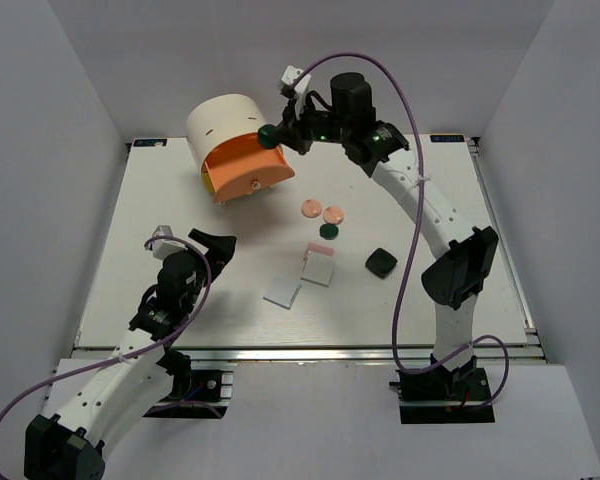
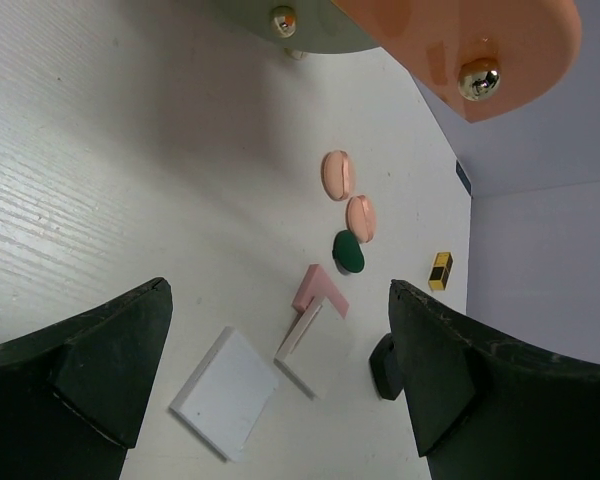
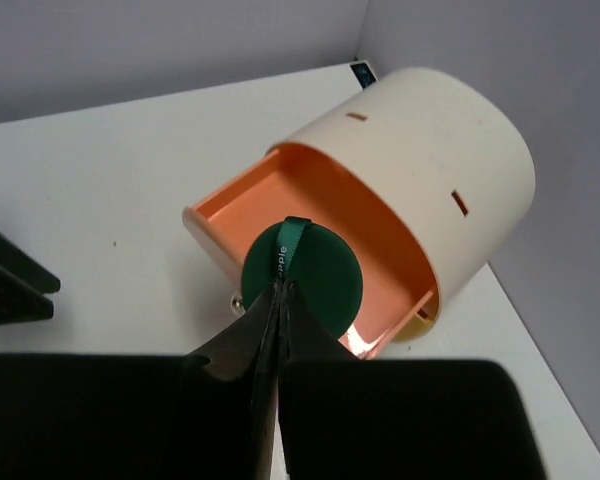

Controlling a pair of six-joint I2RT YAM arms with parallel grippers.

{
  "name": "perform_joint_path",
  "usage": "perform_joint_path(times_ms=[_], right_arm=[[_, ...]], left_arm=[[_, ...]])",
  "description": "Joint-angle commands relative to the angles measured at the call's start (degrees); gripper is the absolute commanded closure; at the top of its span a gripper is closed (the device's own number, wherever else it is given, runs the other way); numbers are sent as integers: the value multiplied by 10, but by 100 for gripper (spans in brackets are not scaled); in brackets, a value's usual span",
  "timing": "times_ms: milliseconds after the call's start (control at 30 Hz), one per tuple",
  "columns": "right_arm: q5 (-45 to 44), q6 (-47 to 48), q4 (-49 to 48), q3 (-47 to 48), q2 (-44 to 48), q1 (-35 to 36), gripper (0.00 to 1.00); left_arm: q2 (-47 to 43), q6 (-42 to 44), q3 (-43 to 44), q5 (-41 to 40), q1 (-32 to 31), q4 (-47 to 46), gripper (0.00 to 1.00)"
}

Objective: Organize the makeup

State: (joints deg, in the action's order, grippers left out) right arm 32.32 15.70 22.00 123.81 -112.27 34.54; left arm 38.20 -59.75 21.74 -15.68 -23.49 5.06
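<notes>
Organizer cylinder (image 1: 225, 122) is the reference; its orange drawer (image 3: 280, 190) is pulled open toward the arms. Left gripper (image 2: 280, 365) hangs well in front of it, jaws apart, holding nothing. Right gripper (image 3: 280, 292) hovers over the drawer, clamped edge-on on a dark green disc (image 3: 315, 275). Advice: lower until the disc sits inside the drawer walls, behind the front lip, tilt it flat, then release. Dropped on edge it would likely roll.
</notes>
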Motion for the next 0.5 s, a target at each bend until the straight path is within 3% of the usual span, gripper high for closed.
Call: perform_joint_path(times_ms=[0,133,467], right_arm=[[-37,-16,-94,16,-14,28,100],[-58,-36,-157,7,-22,47,100],[-96,-39,-205,29,-81,78,100]], left_arm=[[-9,10,-6,-9,-2,7,2],[-5,17,0,-10,-2,4,2],[16,24,-1,-1,-2,-12,2]])
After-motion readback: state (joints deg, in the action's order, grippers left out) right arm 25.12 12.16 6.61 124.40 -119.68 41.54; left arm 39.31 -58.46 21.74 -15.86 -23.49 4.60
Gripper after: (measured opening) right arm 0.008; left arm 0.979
